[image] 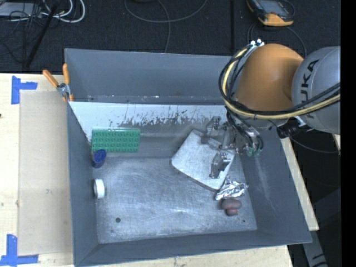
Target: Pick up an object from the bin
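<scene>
My gripper hangs low at the right of the bin, under the arm's orange cover. It is over the right edge of a flat pale grey slab that lies tilted on the bin floor. Just in front of the gripper lies a crumpled piece of silver foil. A small brownish-purple lump rests right below the foil.
At the back left a green studded building plate leans by the bin wall, with a blue cap beside it. A small white ring lies near the left wall, and a tiny dark speck towards the front.
</scene>
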Available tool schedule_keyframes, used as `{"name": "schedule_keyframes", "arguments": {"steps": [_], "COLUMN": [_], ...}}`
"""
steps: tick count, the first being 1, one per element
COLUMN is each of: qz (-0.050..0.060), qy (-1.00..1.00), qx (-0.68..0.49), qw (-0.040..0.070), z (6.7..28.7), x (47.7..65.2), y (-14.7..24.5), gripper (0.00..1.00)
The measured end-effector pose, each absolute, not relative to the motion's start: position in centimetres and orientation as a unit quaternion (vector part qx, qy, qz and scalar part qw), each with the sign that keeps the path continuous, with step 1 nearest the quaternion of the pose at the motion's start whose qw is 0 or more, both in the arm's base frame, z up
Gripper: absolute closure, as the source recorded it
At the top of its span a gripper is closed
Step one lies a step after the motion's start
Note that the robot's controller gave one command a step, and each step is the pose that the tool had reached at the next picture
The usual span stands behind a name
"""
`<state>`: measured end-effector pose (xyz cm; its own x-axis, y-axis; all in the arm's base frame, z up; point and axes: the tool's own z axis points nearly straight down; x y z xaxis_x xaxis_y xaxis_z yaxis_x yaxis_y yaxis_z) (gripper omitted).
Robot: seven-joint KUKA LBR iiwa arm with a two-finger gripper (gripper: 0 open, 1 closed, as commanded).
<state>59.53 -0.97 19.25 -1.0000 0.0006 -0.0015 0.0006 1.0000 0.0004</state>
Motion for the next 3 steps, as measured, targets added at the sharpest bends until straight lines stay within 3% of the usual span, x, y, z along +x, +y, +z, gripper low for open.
{"name": "schedule_keyframes", "arguments": {"steps": [1, 2, 3], "qz": [0.005, 0.001, 0.001], "qy": [1.0, 0.997, 0.998], "qx": [-0.011, -0.072, -0.07], "qw": [-0.011, -0.005, 0.0], "z": [7.2, 7.4, 7.6], "x": [57.1, 59.9, 60.1], "y": [-5.3, -12.5, -12.5], "gripper": [0.0, 0.0, 1.0]}}
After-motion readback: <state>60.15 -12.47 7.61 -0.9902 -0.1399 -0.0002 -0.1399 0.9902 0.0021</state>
